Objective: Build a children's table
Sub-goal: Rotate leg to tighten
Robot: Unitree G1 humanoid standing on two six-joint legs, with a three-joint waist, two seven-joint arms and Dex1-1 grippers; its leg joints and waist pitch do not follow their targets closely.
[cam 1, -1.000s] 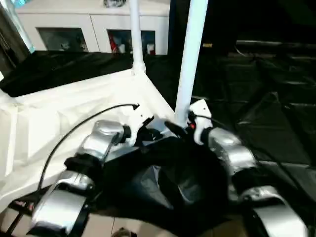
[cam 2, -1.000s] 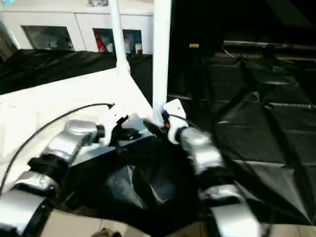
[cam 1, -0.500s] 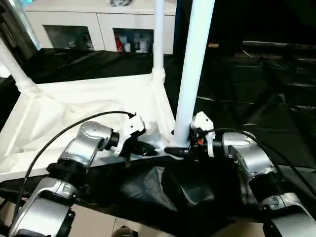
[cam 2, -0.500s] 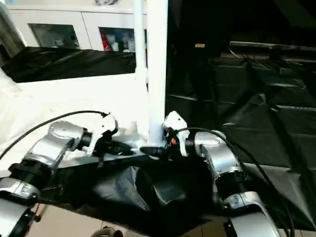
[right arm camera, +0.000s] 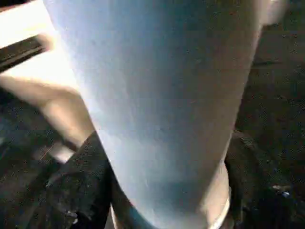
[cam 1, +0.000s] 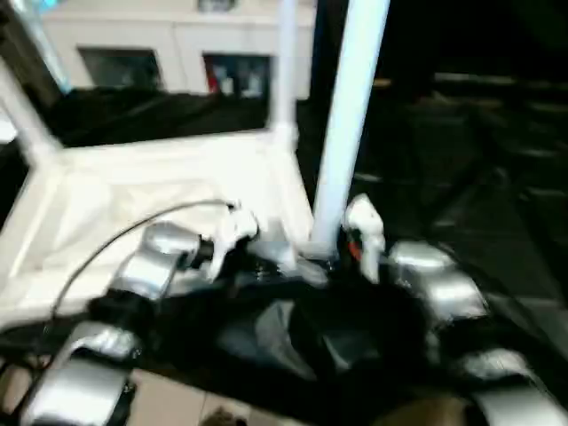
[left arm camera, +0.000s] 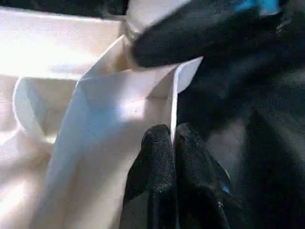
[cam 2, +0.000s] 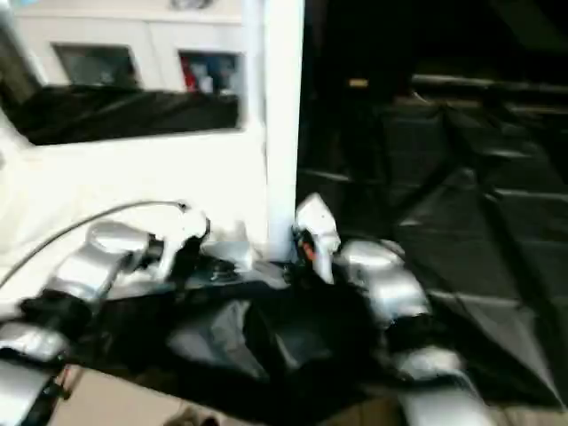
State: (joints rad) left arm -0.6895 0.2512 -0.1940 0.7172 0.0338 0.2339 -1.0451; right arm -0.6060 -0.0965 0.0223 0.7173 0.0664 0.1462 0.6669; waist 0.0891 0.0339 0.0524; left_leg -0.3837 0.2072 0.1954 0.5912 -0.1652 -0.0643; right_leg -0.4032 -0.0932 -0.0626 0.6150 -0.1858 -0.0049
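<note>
Black sheeting (cam 1: 497, 204) covers your work surface, and a white cabinet (cam 1: 169, 53) with glass doors stands at the back. The table top (cam 1: 151, 186) lies upside down on the sheeting with legs standing in its corners. Your left gripper (left arm camera: 172, 143) is pinched tight on the thin rim of the top at the near corner. Your right gripper (right arm camera: 167, 191) is closed around the base of the near leg (cam 1: 346, 124), a black finger (right arm camera: 81, 181) on each side of the tube
</note>
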